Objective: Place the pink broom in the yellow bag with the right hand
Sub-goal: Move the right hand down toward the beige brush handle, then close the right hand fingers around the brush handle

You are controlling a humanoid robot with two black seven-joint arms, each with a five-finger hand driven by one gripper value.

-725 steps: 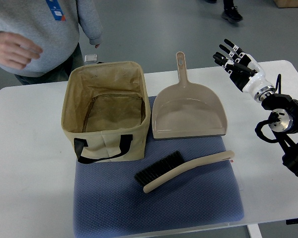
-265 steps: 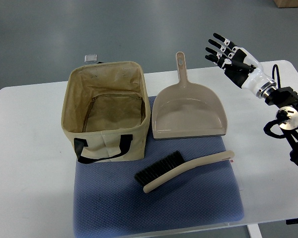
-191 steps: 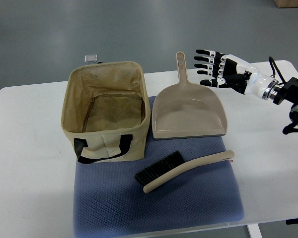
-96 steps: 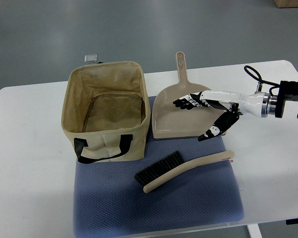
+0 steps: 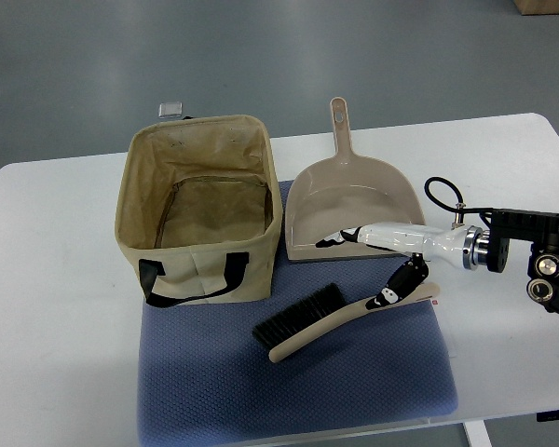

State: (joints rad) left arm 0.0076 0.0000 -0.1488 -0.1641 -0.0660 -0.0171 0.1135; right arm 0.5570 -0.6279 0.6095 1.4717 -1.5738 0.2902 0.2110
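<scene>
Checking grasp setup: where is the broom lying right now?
In the top view, the broom lies on the blue mat, in front of the dustpan and right of the bag. The right hand is over its handle.

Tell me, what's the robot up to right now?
Right hand open, low over the broom handle, thumb touching it, no grasp yet. Broom lying on blue mat. Yellow bag open, nothing blocking.

My robot hand is white with black fingertips. The broom is beige with black bristles, on a blue textured mat. The bag is tan with black straps, the dustpan beige, the worktop white.
</scene>
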